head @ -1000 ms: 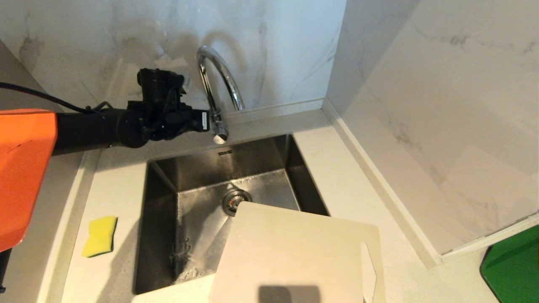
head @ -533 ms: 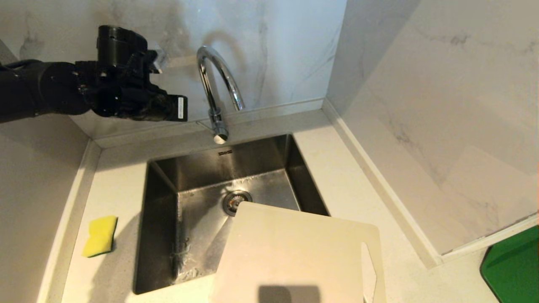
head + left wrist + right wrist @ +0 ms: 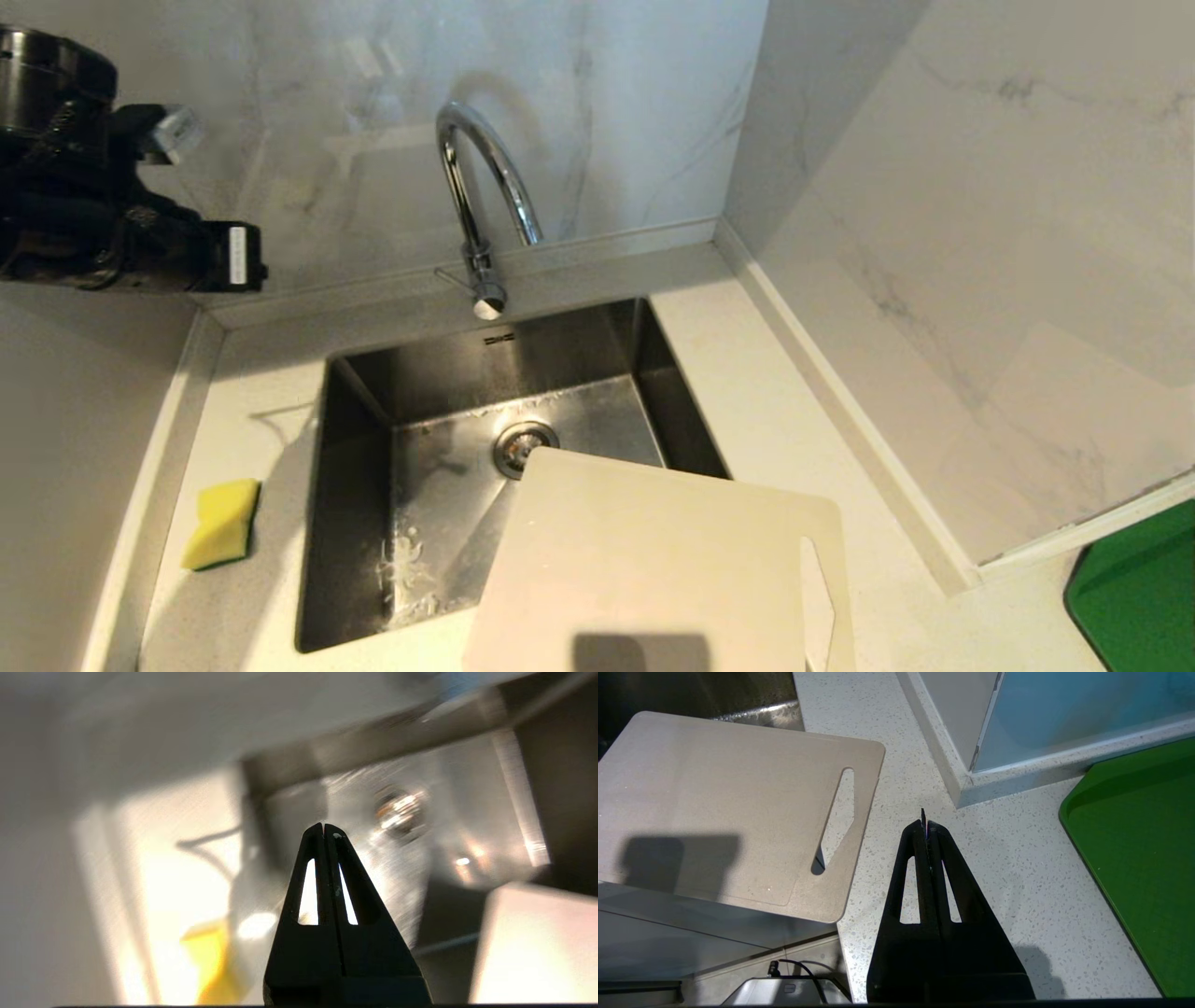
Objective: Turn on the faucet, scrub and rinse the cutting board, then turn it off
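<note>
Take the sink (image 3: 355, 523) as your landmark. The cutting board (image 3: 653, 560) lies flat across its near right corner, part of it overhanging the basin and the rest on the counter (image 3: 766, 392), slot handle toward the right. The faucet (image 3: 476, 177) stands at the sink's back rim, its spout arching over the basin; no stream is visible from it, so judge for yourself whether the water is off. The basin floor looks wet near the front left.

Your left gripper (image 3: 324, 833) is up beyond the sink's back left corner, well apart from the faucet, fingers clenched on nothing. Your right gripper (image 3: 926, 828) hangs over the counter to the right of the sink, just beside the board's handle edge, fingers likewise pressed together and empty.

What could go wrong: the board is only partly supported, so a push from the counter side could tip it down into the basin. With both sets of fingers closed, you cannot pick up the sponge (image 3: 222, 523), which sits on the counter left of the sink, without opening first. A wet board may also slide under scrubbing pressure.

Count: one faucet, one cutting board, one sponge, one sink, one green tray (image 3: 1139, 597) far right of the sink, two grippers.
</note>
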Robot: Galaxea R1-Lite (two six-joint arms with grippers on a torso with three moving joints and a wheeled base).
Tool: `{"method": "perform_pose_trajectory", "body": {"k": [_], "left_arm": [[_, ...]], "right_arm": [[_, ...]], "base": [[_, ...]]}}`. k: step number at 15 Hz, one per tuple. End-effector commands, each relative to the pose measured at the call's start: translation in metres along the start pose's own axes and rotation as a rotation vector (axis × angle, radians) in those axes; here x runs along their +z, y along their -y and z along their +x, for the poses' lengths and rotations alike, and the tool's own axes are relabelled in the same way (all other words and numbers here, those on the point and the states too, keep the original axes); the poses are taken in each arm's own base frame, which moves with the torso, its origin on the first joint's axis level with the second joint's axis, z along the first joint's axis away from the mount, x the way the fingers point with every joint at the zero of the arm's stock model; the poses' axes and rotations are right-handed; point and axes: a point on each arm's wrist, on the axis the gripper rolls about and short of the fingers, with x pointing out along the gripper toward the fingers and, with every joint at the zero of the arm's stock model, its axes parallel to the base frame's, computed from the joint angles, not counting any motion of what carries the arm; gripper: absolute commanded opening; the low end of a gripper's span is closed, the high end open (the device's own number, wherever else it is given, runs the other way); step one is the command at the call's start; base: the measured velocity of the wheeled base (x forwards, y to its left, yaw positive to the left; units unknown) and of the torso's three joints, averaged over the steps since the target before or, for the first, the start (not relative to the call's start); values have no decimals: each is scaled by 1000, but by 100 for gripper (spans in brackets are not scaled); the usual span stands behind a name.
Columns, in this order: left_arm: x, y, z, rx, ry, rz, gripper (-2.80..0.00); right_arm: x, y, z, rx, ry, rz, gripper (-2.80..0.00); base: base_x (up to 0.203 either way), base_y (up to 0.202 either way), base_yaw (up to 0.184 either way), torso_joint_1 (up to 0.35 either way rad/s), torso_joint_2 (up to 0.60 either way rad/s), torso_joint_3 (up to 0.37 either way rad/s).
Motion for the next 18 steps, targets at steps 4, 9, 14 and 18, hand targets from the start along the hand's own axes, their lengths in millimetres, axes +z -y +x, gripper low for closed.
{"method": "perform_pose_trajectory", "body": {"k": [4, 9, 14, 18], "left_arm": [[-32, -52, -78, 106, 29, -74, -280], [-97, -53, -108, 101, 14, -64, -280], [-183, -50, -124, 73, 102, 0, -280], [-229, -51, -140, 53, 152, 30, -280]], "right_arm": [[0, 0, 0, 0, 0, 0, -280], [0, 0, 0, 0, 0, 0, -280], [0, 0, 0, 1, 1, 0, -280], [0, 0, 0, 0, 0, 0, -280]], "base": [[0, 0, 0, 0, 0, 0], [0, 0, 0, 0, 0, 0], [0, 0, 0, 0, 0, 0], [0, 0, 0, 0, 0, 0]]}}
